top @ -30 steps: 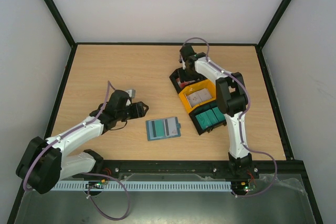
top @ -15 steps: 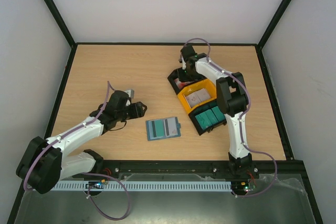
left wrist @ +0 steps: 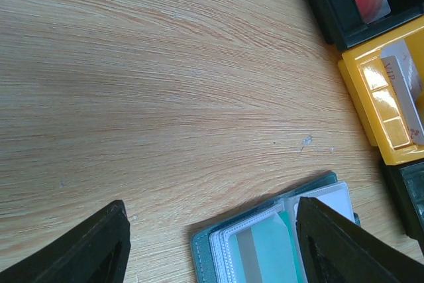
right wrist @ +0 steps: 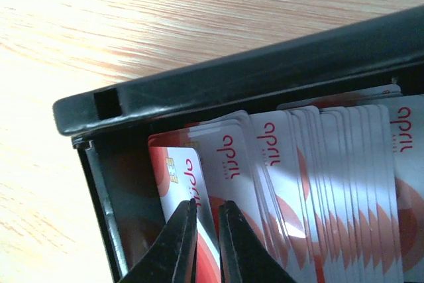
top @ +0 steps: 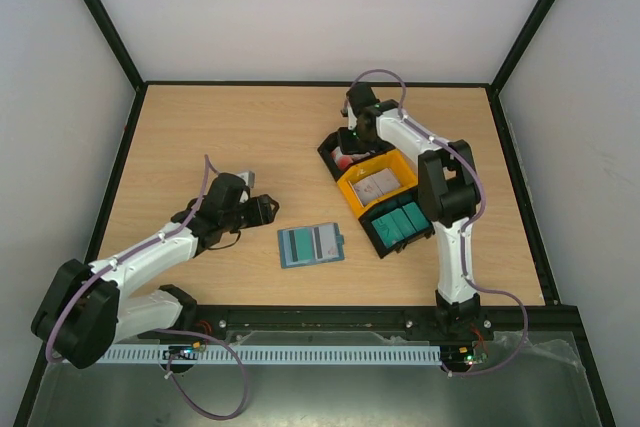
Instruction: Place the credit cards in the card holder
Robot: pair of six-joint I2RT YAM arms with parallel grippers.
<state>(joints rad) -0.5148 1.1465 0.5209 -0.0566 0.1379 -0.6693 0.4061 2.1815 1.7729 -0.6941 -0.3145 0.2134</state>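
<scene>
Several white credit cards with red marks point(right wrist: 318, 164) stand fanned in the black bin point(right wrist: 218, 77). My right gripper point(right wrist: 207, 220) reaches into this bin, its jaws nearly together on the edge of the leftmost card point(right wrist: 175, 167). In the top view the right gripper point(top: 349, 143) is over the black bin point(top: 332, 157). The teal card holder point(top: 311, 244) lies open on the table, pale slots up. My left gripper point(top: 266, 209) is open and empty just left of it. In the left wrist view the holder point(left wrist: 265, 243) lies between and ahead of the left gripper's point(left wrist: 212, 246) spread fingers.
The black bin is one end of a three-bin tray, followed by a yellow bin point(top: 378, 185) holding pale cards and a dark-green bin point(top: 400, 222). The tray lies diagonally at the right. The yellow bin point(left wrist: 381, 104) also shows in the left wrist view.
My right wrist has shifted slightly over the black bin. The left arm and the card holder have not moved.
</scene>
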